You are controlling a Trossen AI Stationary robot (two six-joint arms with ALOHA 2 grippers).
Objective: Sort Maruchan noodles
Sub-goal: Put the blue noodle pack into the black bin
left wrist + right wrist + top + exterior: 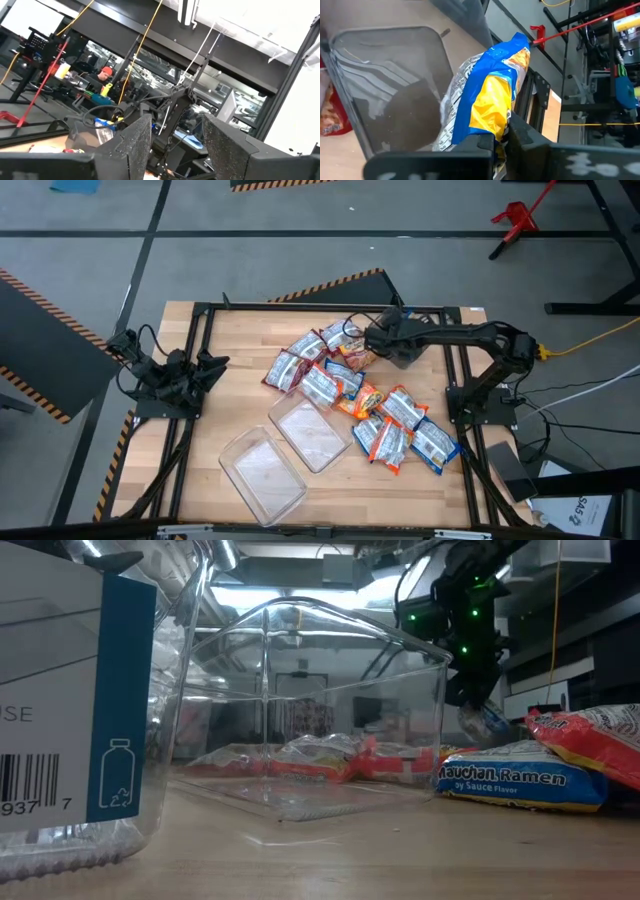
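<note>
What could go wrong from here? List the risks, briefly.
1. The right claw is shut on only one end of the blue packet; the crinkly plastic could slip out in transit.
2. The dark grey tub sits right beside the held packet; a low swing might clip its rim.
3. The remaining packets overlap in a heap, so a later pick may drag a neighbour along.

left hand (175, 145) | fingers (135, 145) apart | facing room, right arm (165, 107)

Grey floor (300, 250) with black tape lines, hazard-striped edging (330, 283), red clamp stand (517, 220), ceiling strip light (187, 11)
</note>
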